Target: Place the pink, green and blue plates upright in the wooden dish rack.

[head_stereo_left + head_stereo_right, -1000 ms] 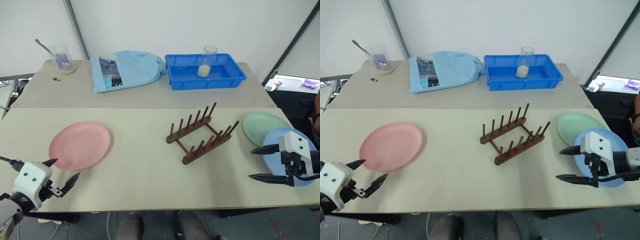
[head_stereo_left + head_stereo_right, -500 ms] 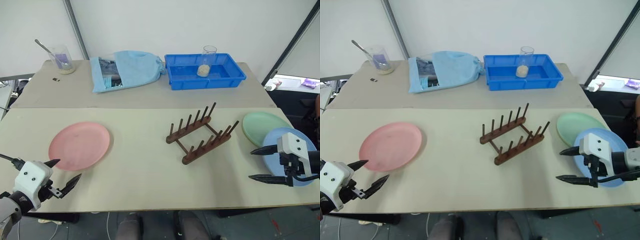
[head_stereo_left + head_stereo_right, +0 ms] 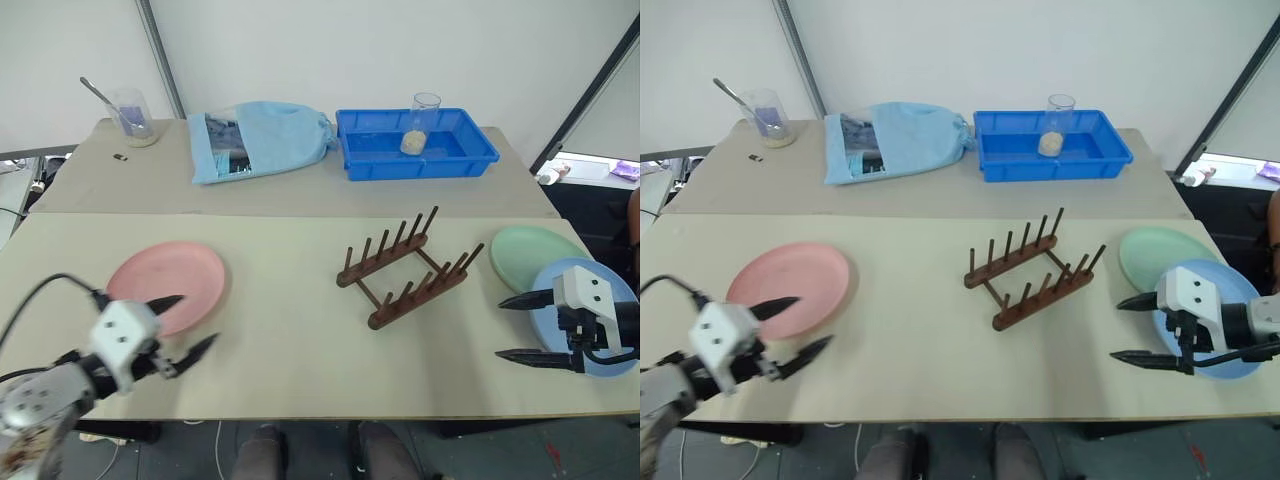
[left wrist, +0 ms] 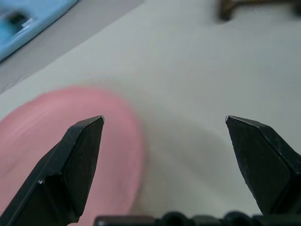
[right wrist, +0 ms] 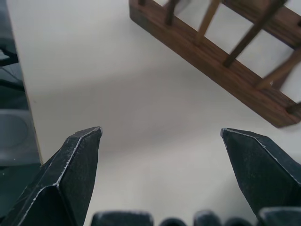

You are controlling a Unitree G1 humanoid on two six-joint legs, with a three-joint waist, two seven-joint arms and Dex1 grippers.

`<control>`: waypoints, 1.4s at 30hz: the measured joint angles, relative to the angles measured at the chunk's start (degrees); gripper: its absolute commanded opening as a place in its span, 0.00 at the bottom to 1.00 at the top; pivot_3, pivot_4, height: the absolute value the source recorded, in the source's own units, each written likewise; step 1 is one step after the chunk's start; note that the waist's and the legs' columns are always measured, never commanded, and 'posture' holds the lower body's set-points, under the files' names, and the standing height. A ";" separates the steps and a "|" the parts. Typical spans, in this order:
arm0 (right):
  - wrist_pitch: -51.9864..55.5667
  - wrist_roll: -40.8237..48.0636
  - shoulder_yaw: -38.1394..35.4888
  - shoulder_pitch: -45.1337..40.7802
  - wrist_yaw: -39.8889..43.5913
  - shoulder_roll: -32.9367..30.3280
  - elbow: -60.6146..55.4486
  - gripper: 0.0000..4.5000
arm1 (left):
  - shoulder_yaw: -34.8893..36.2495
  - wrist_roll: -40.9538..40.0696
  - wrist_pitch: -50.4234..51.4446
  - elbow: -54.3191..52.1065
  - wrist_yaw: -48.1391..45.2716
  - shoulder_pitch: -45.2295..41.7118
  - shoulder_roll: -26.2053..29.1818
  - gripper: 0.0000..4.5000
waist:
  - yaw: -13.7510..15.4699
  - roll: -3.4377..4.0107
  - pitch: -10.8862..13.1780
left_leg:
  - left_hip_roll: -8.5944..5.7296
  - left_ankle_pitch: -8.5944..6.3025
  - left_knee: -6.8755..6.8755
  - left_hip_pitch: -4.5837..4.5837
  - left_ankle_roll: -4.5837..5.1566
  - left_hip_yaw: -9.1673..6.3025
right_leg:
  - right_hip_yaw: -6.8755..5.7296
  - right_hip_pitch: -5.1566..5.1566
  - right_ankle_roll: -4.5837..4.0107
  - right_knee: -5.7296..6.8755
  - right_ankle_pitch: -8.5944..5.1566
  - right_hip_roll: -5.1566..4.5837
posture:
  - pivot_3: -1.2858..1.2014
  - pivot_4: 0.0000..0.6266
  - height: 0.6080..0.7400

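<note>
Tools, left (image 3: pixel 182 323) and right (image 3: pixel 517 327), gape wide over round matte plates, seemingly plastic, beside peg-lined wooden rack (image 3: pixel 410 268).

Bare tabletop (image 3: pixel 280 330) between pink plate (image 3: pixel 175 280) and wooden dish rack (image 3: pixel 408 268).

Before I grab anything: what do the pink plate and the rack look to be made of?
Pink plate: probably plastic, matte; flat even colour with no glare. Rack: wood, dark brown stain with a slight sheen; grain and round pegs show in the right wrist view.

Bright even light, soft shadows; motion blur on left hand (image 3: pixel 182 322).
</note>
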 measured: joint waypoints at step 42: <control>25.93 13.12 -19.27 15.63 -14.32 6.77 -29.31 1.00 | -40.53 21.10 -15.71 41.17 11.94 -32.78 -31.99 0.19 | 0.55 0.10 -0.05 | -0.66 0.15 0.20 -0.05 0.27 -0.72 | 0.31 0.24 0.36 -0.08 0.23 0.03 | 0.52 0.24 1.00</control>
